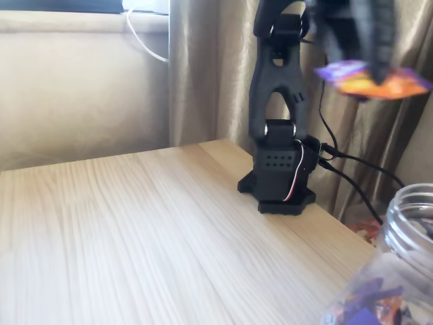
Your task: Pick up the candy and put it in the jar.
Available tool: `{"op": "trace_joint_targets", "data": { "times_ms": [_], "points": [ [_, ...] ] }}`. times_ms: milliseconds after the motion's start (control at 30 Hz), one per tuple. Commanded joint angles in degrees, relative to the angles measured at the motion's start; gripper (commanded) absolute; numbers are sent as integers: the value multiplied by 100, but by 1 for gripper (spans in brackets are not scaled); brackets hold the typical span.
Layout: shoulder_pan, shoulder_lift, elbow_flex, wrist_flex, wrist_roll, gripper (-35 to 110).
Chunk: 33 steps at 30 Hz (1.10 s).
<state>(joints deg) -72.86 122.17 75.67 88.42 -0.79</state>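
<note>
**Candy held high, jar waiting below at the frame's corner**

In the fixed view the hand [369,64] sits at about one o'clock in the frame, dark and motion-blurred, its fingers pressed onto the candy [372,80]. The sweet lies roughly level in the pinch, purple end pointing to nine o'clock and orange end to three, both sticking out past the fingers. Gripping it across the middle looks deliberate: the twisted ends stay free and the wrapper should drop cleanly once the fingers part. The blur suggests the hand is in motion, though which way cannot be told from here.

The candy is well above the worktop [135,230] and touches nothing else. Carrying it this high makes sense, since the jar's rim stands tall and must be cleared from above.

Outward from the hand, the arm's base [279,179] stands at the worktop's far edge, near the centre of the frame, with cables trailing off toward three o'clock. A curtain [203,68] hangs behind it.

The jar [406,230] sits at five o'clock, close to the camera and cut off by the frame edge. It is clear, with a ribbed neck, and no lid shows on it. Through its wall, low down, purple and orange wrappers are visible, so it already holds sweets. My judgement: the carry is under way, and the release over the mouth is not yet done.
</note>
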Motion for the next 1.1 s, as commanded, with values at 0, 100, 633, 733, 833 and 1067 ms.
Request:
{"op": "trace_joint_targets", "data": {
  "times_ms": [0,100,633,733,833,1067],
  "points": [
    [-536,-62,-281,-141,62,0],
    [-826,-255,-264,-378,105,0],
    [-703,-1099,-53,-1310,105,0],
    [-545,-923,352,-1556,141,0],
    [-439,-773,527,-1521,211,0],
    [-457,-229,1257,-1591,501,7]
  ]
}}
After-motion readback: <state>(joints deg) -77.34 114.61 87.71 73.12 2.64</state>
